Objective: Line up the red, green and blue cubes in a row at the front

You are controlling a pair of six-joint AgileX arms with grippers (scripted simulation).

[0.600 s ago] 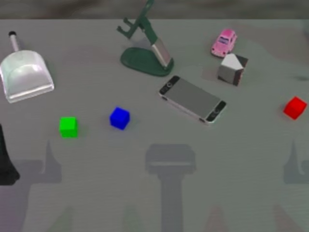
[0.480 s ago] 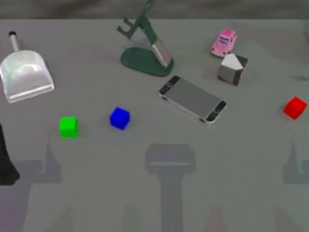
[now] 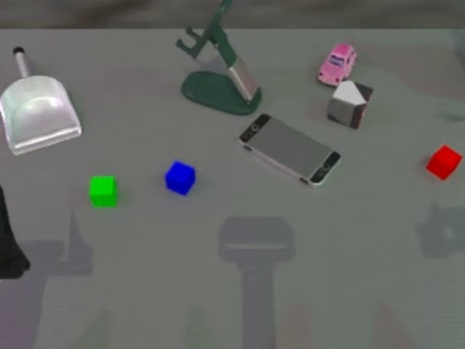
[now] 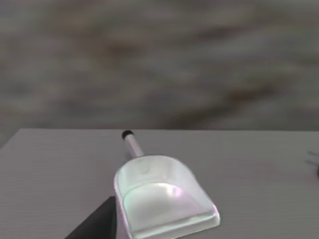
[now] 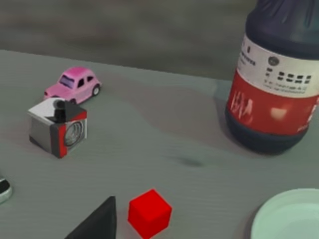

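Right arm: only a dark edge of the right gripper [image 5: 97,221] shows in its own wrist view. I cannot tell whether it is released or clenched. It holds nothing that I can see. The small bright red cube [image 3: 443,161] rests on the table just beside that dark edge, with a narrow gap between them. Farther out from the right gripper stand a grey-and-white block with a dark face [image 5: 57,127] and a pink toy car [image 5: 73,83]. Off to the other side stands a dark bottle with a red and white label [image 5: 279,74], and part of a pale round rim [image 5: 289,216] lies near the cube.

Left arm: the left arm [image 3: 7,251] sits at the table's left edge. A dark edge of the left gripper [image 4: 94,226] shows in its wrist view, state not determinable. Directly ahead of it, close by, lies a clear plastic scoop with a black-tipped handle [image 4: 164,199].

Other task items: the bright green cube [image 3: 102,190] and the deep blue cube [image 3: 179,177] sit near each other, apart, nearer the left arm and well apart from the red one. Between the two groups lie a silver smartphone [image 3: 290,150] and a dark green phone stand [image 3: 218,87]. All three cubes lie short of the shadow-marked front strip [image 3: 256,291].
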